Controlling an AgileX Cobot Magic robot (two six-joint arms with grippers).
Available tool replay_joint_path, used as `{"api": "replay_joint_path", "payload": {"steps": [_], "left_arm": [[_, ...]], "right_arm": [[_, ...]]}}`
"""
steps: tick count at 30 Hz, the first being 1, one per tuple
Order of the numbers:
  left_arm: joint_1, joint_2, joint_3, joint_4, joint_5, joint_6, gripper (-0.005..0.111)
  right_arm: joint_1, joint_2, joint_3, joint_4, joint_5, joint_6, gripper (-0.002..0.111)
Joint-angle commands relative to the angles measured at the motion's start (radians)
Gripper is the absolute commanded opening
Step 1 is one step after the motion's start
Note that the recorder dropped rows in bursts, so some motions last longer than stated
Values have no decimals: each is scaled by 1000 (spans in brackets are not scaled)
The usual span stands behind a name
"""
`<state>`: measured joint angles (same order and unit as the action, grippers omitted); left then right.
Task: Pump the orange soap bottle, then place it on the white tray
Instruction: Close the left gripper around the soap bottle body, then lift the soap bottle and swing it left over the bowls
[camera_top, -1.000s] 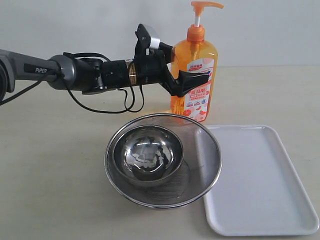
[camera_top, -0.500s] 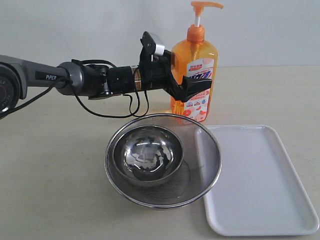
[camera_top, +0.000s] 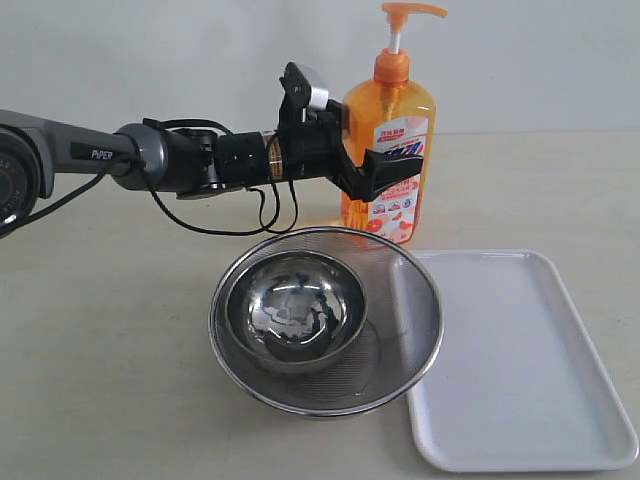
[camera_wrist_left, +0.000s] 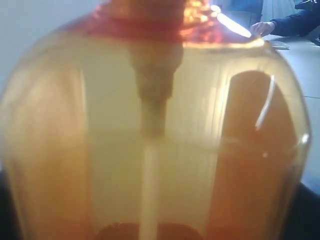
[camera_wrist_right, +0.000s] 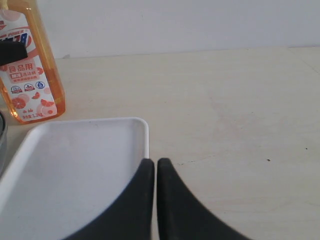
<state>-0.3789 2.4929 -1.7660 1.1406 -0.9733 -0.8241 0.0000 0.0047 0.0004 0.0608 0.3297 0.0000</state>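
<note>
Two hands, and the left one has the work. My left hand (camera_top: 395, 160) reaches in at label height on the bottle (camera_top: 388, 105), fingers spread wide to either side of its body. The near finger crosses the label, but I cannot tell whether the pads are pressing. In the left wrist view the orange body (camera_wrist_left: 150, 125) fills most of the picture, so I am close up against it.

Below my arm the bowl (camera_top: 295, 310) sits inside the strainer (camera_top: 405, 330), apart from me. The bottle stands upright on the table (camera_top: 100, 350), behind the strainer and just beyond the tray (camera_top: 520, 400), not on it. Its pump head (camera_top: 408, 12) is raised, with nothing touching it.

My right hand (camera_wrist_right: 156, 170) is pinched shut on nothing, near the tray's edge.

To steady the bottle well, I judge I should close evenly on both sides at this height. The grip must be firm enough that a push on the head cannot tip it, yet not so hard that the plastic buckles. The push itself should go straight down.
</note>
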Motion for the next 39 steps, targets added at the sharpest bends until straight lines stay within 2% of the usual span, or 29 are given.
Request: {"api": "replay_joint_path", "payload": {"steps": [1, 6, 8, 25, 34, 39], "left_arm": [[-5, -4, -8, -15, 2, -3, 66], [-5, -4, -8, -15, -1, -3, 18], [-5, -4, -8, -15, -1, 1, 5], [-3, -6, -8, 14, 4, 9, 5], [-3, -50, -8, 142, 107, -45, 5], [-2, -71, -2, 166, 118, -82, 5]], "right_arm": [[-2, -5, 0, -3, -6, 0, 0], [-2, -5, 0, -3, -6, 0, 0], [-2, -5, 0, -3, -6, 0, 0], [-2, -5, 0, -3, -6, 0, 0], [-2, -5, 0, -3, -6, 0, 0], [-2, -5, 0, -3, -6, 0, 0]]}}
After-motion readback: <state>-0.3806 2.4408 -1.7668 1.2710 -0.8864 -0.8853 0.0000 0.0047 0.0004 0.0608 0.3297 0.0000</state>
